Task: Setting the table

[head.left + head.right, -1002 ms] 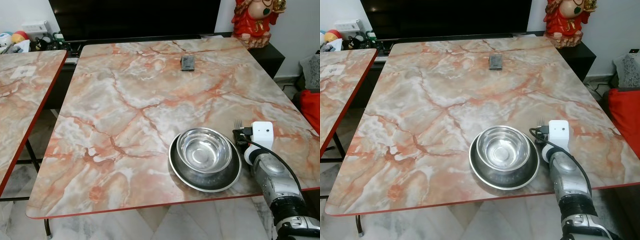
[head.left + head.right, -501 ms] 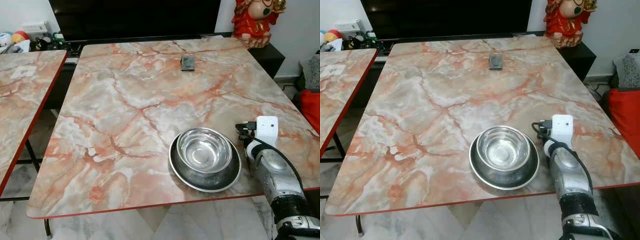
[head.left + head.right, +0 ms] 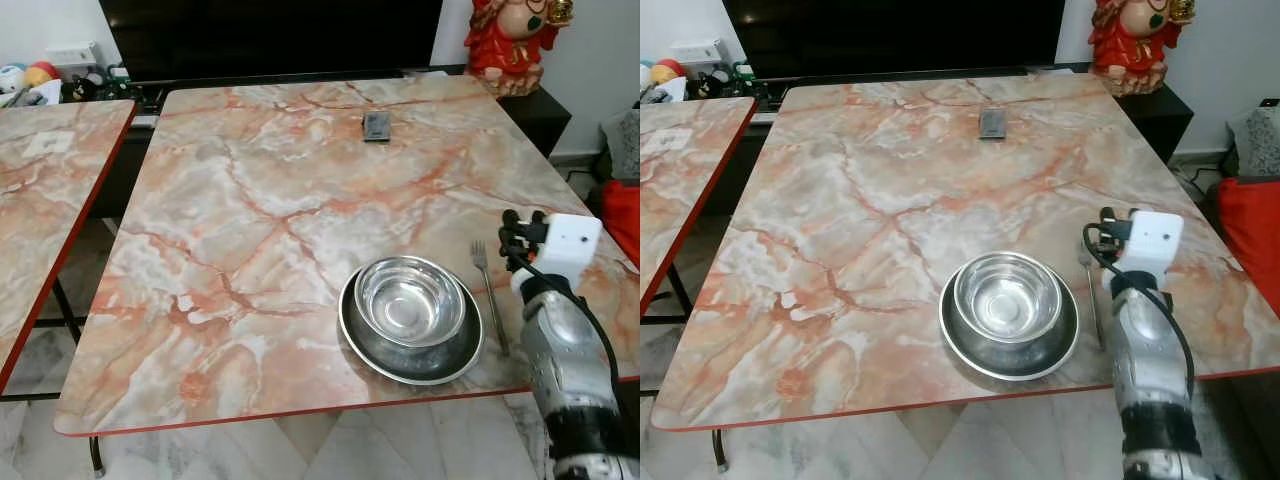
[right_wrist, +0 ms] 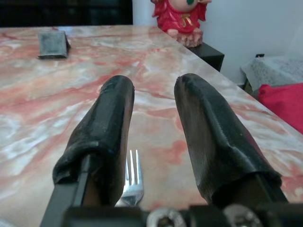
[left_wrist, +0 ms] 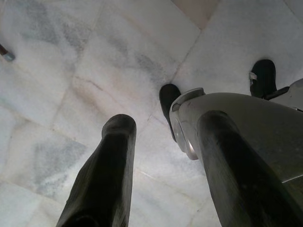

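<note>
My right pincer (image 4: 154,142) is hovering w/ fingers apart above the fork (image 3: 489,296), lying on the desk (image 3: 300,180) beside the bowl (image 3: 408,302). Left pincer (image 5: 163,170), also apart, is hanging over floor (image 5: 71,71).

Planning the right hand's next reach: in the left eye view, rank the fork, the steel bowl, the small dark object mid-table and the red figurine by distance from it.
From the right hand:
1. Fork, lying on the table just beside the hand, right of the bowl.
2. Steel bowl, in its plate near the front edge.
3. Small dark object, toward the far side.
4. Red figurine, beyond the table's far right corner.
</note>
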Tool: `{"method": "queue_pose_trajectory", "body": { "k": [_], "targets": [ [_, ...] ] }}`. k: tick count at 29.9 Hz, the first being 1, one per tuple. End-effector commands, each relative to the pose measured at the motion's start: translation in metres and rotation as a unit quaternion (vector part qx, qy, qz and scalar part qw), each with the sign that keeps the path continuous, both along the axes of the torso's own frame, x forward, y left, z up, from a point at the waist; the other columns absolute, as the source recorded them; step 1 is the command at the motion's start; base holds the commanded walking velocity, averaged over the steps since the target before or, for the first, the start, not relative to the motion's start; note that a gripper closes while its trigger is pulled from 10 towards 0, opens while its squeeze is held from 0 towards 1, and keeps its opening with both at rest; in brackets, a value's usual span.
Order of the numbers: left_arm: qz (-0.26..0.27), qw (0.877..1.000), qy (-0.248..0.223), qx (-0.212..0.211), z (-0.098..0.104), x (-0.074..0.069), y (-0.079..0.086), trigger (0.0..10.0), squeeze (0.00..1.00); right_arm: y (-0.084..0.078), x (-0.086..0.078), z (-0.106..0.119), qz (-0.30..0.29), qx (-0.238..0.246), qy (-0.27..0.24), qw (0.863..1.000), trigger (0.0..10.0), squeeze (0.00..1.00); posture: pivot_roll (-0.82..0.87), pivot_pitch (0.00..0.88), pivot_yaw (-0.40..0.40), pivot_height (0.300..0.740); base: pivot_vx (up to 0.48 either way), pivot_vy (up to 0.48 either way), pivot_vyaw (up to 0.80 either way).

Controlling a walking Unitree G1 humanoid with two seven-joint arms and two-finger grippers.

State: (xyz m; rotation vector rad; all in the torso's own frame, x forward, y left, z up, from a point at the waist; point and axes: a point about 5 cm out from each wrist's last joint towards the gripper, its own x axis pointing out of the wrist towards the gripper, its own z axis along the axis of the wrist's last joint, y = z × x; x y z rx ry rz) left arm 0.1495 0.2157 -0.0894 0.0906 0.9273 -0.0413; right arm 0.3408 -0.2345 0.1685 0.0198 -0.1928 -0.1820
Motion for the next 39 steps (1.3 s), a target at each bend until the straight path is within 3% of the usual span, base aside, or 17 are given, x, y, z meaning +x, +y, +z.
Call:
{"method": "queue_pose_trajectory", "body": {
  "k": [1, 8, 17, 28, 39],
  "targets": [
    [-0.001, 1.0, 0.019, -0.003, -0.005, -0.011, -0.003, 10.0, 0.0, 0.006, -0.006, 0.005, 0.009, 0.0, -0.028, 1.0, 10.0, 0.0, -0.05, 0.141, 0.007, 0.74, 0.0, 0.0, 0.0],
    [0.002, 1.0, 0.014, -0.001, -0.004, -0.008, -0.002, 10.0, 0.0, 0.019, -0.017, 0.021, 0.029, -0.021, -0.078, 0.996, 10.0, 0.0, -0.07, 0.121, 0.004, 0.74, 0.0, 0.0, 0.31],
    [0.002, 1.0, 0.011, -0.003, -0.003, -0.006, -0.004, 10.0, 0.0, 0.027, -0.024, 0.012, 0.043, -0.018, -0.064, 0.997, 10.0, 0.0, -0.07, 0.058, 0.001, 0.74, 0.0, 0.0, 0.12],
    [-0.003, 1.0, -0.02, 0.0, 0.008, 0.022, -0.002, 10.0, 0.0, 0.038, -0.022, 0.008, 0.037, 0.011, -0.063, 0.997, 10.0, 0.0, -0.08, 0.0, 0.016, 0.74, 0.0, 0.0, 0.0],
    [0.009, 1.0, -0.016, -0.008, 0.005, 0.015, -0.004, 10.0, 0.0, 0.044, -0.025, 0.001, 0.042, 0.008, -0.054, 0.998, 10.0, 0.0, -0.06, 0.0, 0.004, 0.74, 0.0, 0.0, 0.0]
  ]
}}
